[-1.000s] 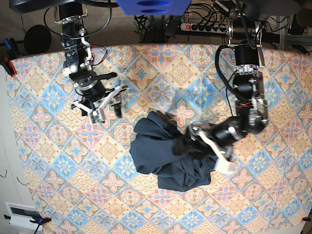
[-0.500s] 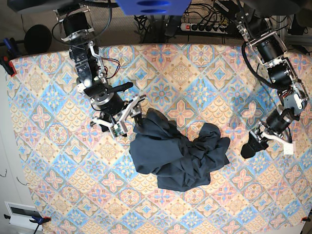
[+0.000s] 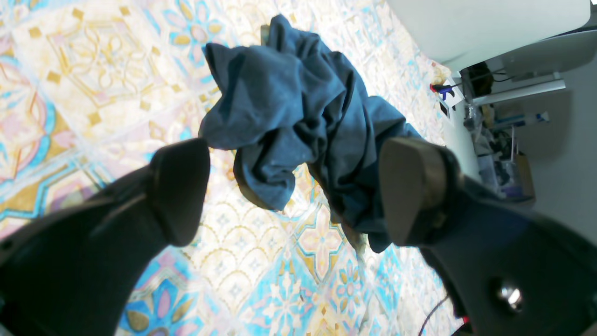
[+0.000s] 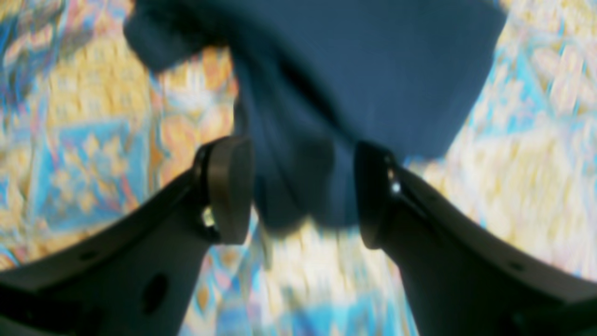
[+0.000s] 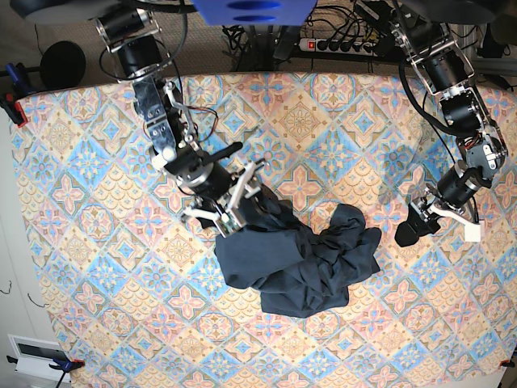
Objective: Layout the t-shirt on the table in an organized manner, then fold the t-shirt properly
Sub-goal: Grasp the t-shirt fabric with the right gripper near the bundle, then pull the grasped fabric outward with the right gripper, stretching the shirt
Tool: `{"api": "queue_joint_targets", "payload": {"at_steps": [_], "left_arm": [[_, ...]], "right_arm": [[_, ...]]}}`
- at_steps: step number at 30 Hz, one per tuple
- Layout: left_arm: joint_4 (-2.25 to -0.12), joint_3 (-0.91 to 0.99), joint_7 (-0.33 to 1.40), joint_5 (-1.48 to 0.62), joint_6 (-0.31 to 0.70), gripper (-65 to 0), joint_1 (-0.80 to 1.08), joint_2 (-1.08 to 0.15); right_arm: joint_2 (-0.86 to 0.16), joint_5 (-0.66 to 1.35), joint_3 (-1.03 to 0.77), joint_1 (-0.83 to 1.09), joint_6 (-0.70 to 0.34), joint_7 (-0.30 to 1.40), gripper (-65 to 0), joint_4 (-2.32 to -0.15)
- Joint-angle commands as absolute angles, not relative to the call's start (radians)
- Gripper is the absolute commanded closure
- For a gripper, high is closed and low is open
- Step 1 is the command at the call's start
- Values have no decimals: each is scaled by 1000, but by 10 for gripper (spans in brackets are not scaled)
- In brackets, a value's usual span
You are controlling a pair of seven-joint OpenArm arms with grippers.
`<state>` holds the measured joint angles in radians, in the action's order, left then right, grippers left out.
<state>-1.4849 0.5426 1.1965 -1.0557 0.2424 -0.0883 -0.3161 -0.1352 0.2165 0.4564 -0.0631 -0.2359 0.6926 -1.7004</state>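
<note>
The dark navy t-shirt (image 5: 295, 263) lies crumpled in a heap at the middle of the patterned table (image 5: 97, 267). My right gripper (image 5: 236, 208) is at the heap's upper-left edge. In the right wrist view it (image 4: 301, 191) stands open, and a fold of the t-shirt (image 4: 354, 70) reaches down between its fingers. My left gripper (image 5: 414, 222) hovers to the right of the heap, a short way off it. The left wrist view shows it (image 3: 294, 186) wide open and holding nothing, facing the t-shirt (image 3: 289, 107).
A power strip (image 5: 339, 44) and cables lie behind the table's back edge. Clamps (image 5: 14, 109) hold the cloth at the left edge. A white device (image 5: 36, 356) sits off the front-left corner.
My right gripper has travelled from the back left down to the shirt's upper-left edge. My left gripper, which was at the shirt's right side a second ago, has pulled away to the right, empty.
</note>
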Motion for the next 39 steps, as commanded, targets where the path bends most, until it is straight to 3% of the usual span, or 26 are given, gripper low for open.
{"api": "queue_joint_targets", "payload": {"at_steps": [1, 21, 24, 27, 28, 32, 39], "left_arm": [[-1503, 545, 1181, -1078, 249, -526, -102, -332], [-1504, 542, 1181, -1079, 249, -526, -88, -332], [-1504, 542, 1181, -1079, 249, -526, -88, -332], [-1504, 542, 1181, -1079, 249, -526, -88, -332], [-1504, 542, 1181, -1079, 249, -526, -88, -332], [-1501, 541, 1181, -1078, 249, -526, -94, -331], [-1503, 541, 1181, -1064, 249, -526, -96, -331]], "right_arm": [[-134, 223, 455, -85, -237, 673, -329, -1705], [-127, 222, 456, -237, -239, 670, -323, -1569], [-127, 222, 456, -255, -239, 670, -243, -1546], [-127, 222, 450, -274, -239, 670, -41, -1526], [-127, 222, 449, -274, -239, 670, 0, -1526], [-136, 222, 429, -268, -239, 665, -11, -1561], [-240, 231, 182, -202, -240, 651, -7, -1701]]}}
